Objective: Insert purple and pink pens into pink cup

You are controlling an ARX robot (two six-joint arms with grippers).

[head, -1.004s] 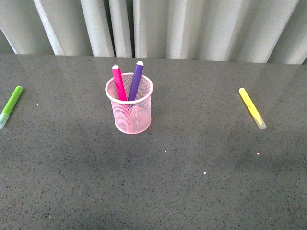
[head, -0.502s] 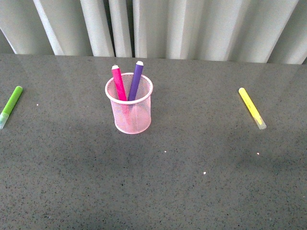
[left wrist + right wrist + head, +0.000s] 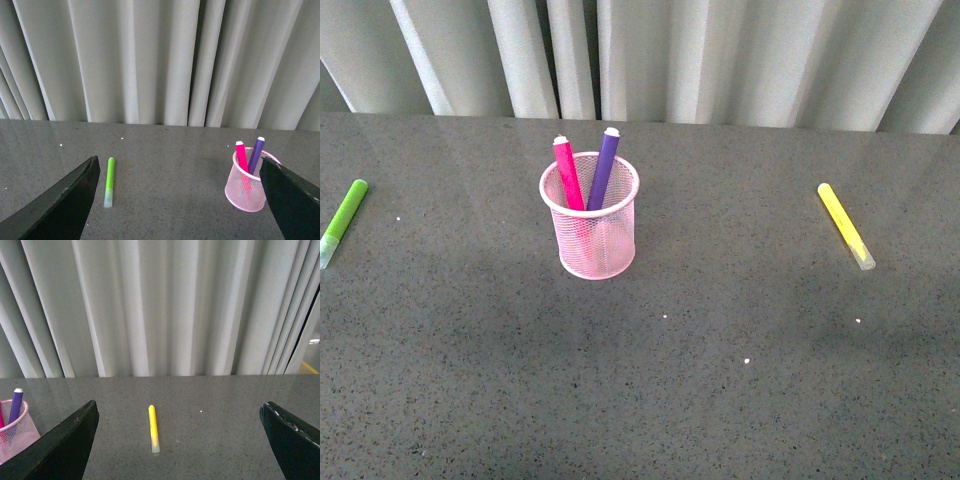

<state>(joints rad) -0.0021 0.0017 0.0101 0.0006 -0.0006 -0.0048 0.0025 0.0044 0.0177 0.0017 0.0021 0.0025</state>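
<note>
Pink pen (image 3: 567,173) and purple pen (image 3: 604,166) both standing tilted inside pink cup (image 3: 597,240), mid-table (image 3: 720,380). Task looking done. Left gripper (image 3: 177,200) and right gripper (image 3: 177,440) hanging empty, fingers spread wide. Best move: staying clear, avoiding nudging cup.

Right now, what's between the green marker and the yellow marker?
Front view: the pink cup stands between the green marker and yellow marker, holding the pink pen and purple pen.
</note>
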